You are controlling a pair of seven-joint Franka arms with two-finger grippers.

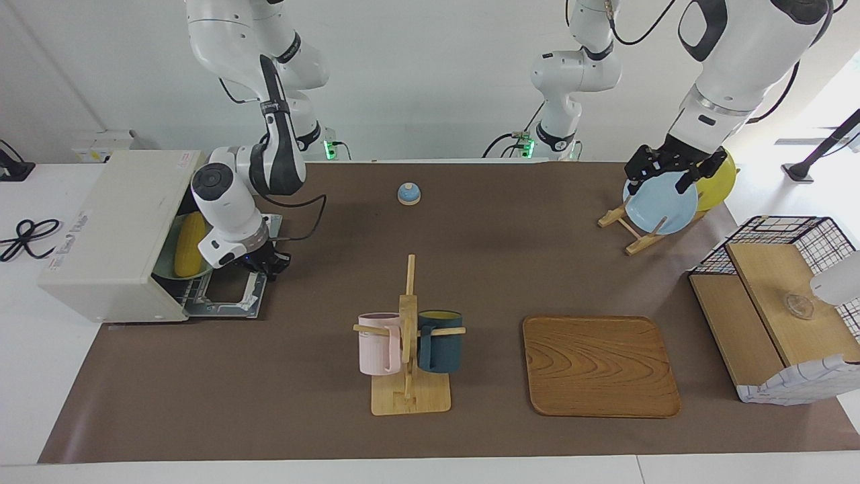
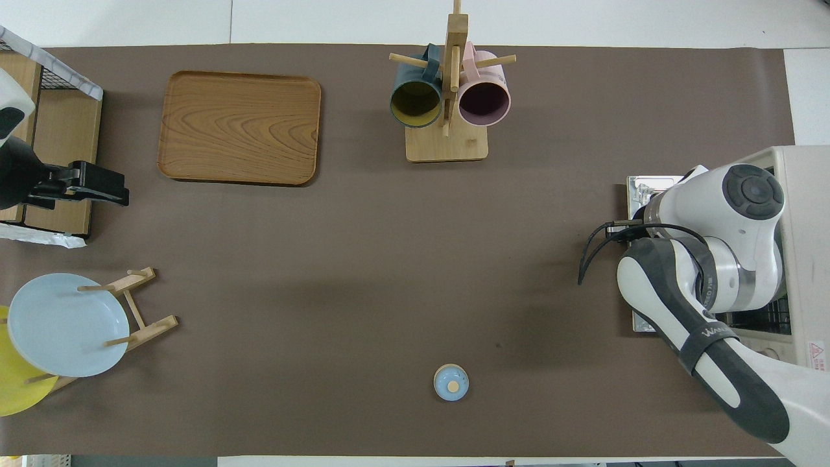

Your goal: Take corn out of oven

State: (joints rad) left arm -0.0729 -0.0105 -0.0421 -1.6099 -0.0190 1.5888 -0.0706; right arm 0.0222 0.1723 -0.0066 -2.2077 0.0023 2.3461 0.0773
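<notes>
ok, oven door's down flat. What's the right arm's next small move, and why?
Probably open the right gripper and lift it clear. Its fingers are shut at the outer edge of the door of the oven, which lies fully open, and the corn lies inside, untouched. The left gripper waits open high above the table.
</notes>
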